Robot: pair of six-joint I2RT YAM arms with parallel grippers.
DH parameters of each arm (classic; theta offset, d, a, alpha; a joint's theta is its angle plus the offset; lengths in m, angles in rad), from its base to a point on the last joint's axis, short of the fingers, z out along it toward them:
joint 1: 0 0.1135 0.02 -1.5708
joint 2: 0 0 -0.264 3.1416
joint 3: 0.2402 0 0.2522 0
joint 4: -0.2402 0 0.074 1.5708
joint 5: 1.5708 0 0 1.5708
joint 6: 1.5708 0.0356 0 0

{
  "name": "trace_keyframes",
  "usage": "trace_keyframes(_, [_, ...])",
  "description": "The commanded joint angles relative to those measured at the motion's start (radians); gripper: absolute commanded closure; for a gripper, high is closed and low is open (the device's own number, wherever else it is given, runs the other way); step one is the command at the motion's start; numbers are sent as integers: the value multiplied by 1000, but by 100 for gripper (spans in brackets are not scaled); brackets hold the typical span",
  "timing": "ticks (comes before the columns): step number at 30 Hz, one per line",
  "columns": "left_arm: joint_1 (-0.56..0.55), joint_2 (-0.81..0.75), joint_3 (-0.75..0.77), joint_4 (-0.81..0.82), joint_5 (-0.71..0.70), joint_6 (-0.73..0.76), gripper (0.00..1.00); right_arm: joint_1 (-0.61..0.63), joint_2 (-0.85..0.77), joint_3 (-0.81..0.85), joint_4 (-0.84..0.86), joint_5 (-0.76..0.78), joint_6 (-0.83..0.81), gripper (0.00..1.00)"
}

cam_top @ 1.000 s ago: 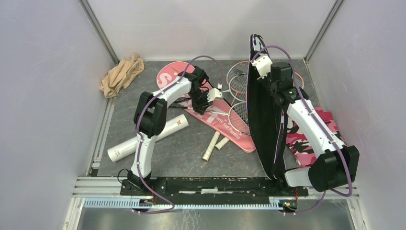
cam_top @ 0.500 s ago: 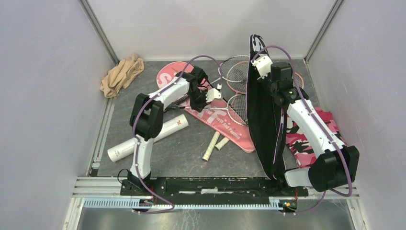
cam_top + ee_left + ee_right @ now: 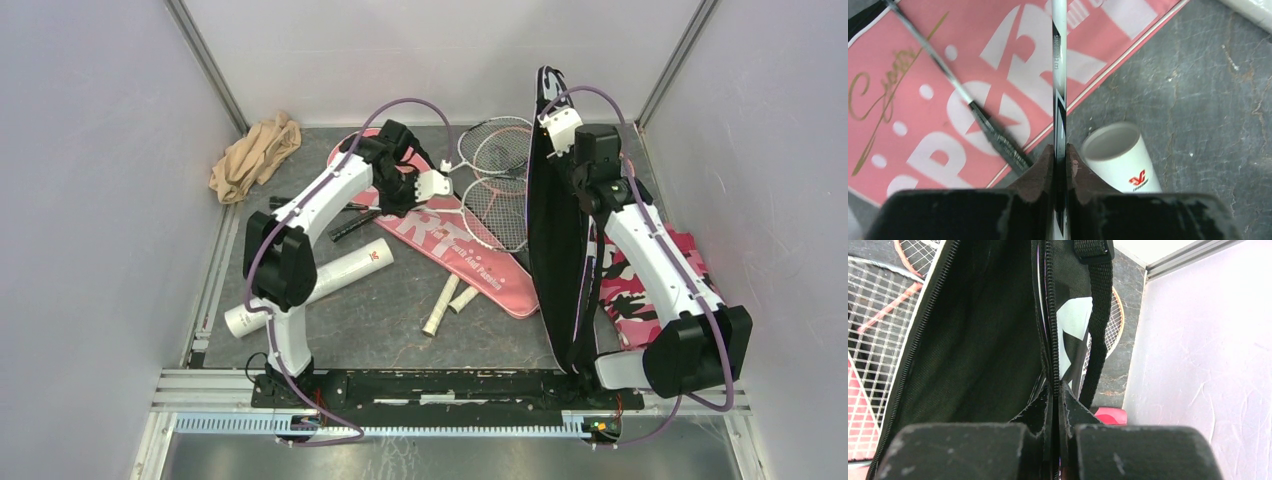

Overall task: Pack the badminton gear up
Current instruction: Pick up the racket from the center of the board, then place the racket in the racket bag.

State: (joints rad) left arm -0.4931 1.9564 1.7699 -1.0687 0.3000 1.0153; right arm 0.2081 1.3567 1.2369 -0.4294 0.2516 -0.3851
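Step in hand: by judgement, loading one racket into the black bag (image 3: pixel 555 250), which stands on edge right of centre in the overhead view.
Left arm: the left fingers (image 3: pixel 1060 154) are closed narrowly on a thin racket shaft (image 3: pixel 1058 75), above the pink bag (image 3: pixel 948 100) lettered SPORT, upper centre.
Right arm: the right fingers (image 3: pixel 1054 392) are pinched tight on the black bag's zip edge, holding it upright; its lining shows open at the left of the right wrist view.
Doing it well: the shaft is slim and may pivot in the grip, so a slow, level carry seems wise. The head should lift free of the overlapping strings first, then enter the gap squarely while the bag's edge stays taut.
Rackets: three strung heads (image 3: pixel 497 210) overlap upper centre; another hoop shows to the right of the bag in the right wrist view, so the total is uncertain.
Handles: two white handles (image 3: pixel 440 305) lie side by side, lower centre.
Bags: two, one black and one pink.
Tube: one white tube (image 3: pixel 330 280) lies on the surface (image 3: pixel 400 330), lower left.
Shuttlecocks: none visible.
Cloths: one beige cloth (image 3: pixel 255 155), upper left; one pink camouflage cloth (image 3: pixel 640 285), right.
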Motion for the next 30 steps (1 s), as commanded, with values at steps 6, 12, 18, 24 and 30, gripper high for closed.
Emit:
trace_keyframes(6, [59, -184, -35, 33, -140, -202, 98, -9, 48, 83, 18, 1, 92, 100])
trace_keyframes(12, [60, -265, -111, 73, -266, -324, 98, -9, 109, 111, 45, 34, 127, 100])
trace_keyframes(18, [59, -370, -184, 123, -355, -347, 98, -10, 148, 135, 76, 71, 178, 100])
trace_keyframes(24, [54, -460, -216, 143, -385, -371, 98, -9, 193, 170, 73, 84, 199, 100])
trace_keyframes(30, [-26, -511, -235, 133, -380, -416, 98, -9, 248, 209, 61, 37, 235, 100])
